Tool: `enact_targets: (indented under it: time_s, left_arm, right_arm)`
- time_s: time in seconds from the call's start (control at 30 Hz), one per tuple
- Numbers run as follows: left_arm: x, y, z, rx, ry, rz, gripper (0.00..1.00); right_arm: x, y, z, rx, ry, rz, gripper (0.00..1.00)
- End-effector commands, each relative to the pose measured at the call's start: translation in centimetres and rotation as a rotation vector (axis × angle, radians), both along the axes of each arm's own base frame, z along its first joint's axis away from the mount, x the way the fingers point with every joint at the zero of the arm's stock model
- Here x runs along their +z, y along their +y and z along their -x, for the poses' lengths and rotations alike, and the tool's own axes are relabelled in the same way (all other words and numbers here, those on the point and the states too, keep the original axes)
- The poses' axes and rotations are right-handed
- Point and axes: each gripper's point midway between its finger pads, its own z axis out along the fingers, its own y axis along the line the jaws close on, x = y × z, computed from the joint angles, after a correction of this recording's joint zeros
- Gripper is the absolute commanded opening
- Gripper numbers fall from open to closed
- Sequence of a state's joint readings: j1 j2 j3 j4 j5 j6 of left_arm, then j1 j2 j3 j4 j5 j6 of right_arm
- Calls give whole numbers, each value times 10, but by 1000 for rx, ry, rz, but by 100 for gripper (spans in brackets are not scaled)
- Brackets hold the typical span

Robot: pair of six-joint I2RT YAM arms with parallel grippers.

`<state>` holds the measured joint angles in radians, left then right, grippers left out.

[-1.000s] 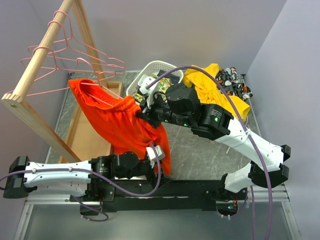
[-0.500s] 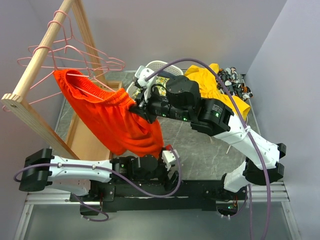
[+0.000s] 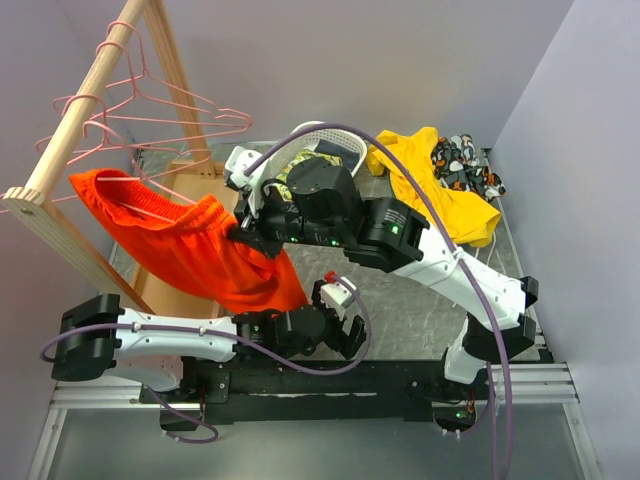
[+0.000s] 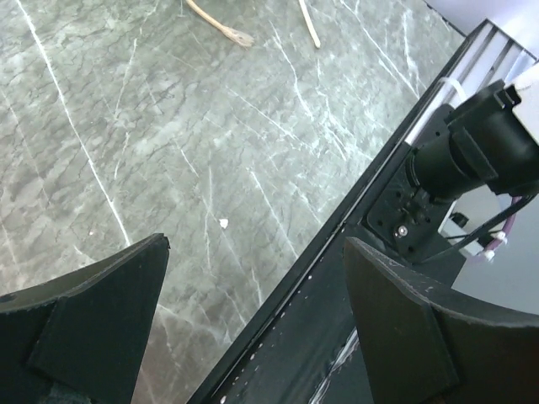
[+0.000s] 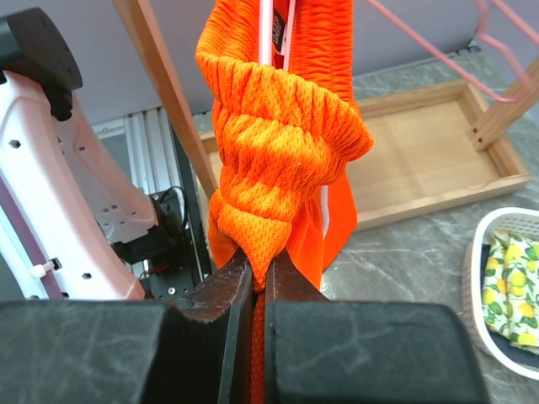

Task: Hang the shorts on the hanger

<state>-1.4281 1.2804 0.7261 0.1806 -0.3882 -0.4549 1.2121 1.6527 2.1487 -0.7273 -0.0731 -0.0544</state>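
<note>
Your right gripper is clamped shut on a bunched fold of the orange shorts. It holds them up beside the wooden rack, and a thin pink hanger wire shows inside the waistband. Other pink hangers hang on the rail above. Your left gripper has its jaws spread wide with nothing between them, low over the marble table.

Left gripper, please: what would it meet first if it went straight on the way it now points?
Probably the table top, close beside the black rail at its edge; nothing shows between the open left gripper and it.
</note>
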Motion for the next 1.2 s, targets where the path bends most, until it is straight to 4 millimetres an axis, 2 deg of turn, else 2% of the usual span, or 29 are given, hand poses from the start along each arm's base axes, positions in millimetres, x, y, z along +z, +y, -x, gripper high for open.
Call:
enact_targets:
  time_s: [0.0,0.13,0.33,0.4,0.43,0.5,0.73,1.17]
  left_arm:
    - [15,-7,-7,48,10,85,89]
    - [12,-10,-3,24,21,86,89]
    - [-4,-3,-15,99,32,38,90]
    - [-9,-1,-19,123,39,27,89]
    - [-10,-1,-21,132,45,32,89]
    - [-11,0,-20,134,50,35,89]
    - [-10,5,-24,164,52,37,89]
    - [-24,5,-32,200,75,15,90]
  right_arm:
    - [56,2,9,46,-64,-162,0]
    - [53,10,16,103,-57,-154,0]
    - [55,21,12,106,-73,-170,0]
    - [62,23,11,104,-80,-187,0]
    - [57,30,9,106,-75,-177,0]
    - [63,32,7,104,-83,-195,0]
    - [57,50,1,122,-64,-215,0]
    - [60,61,4,160,-45,-257,0]
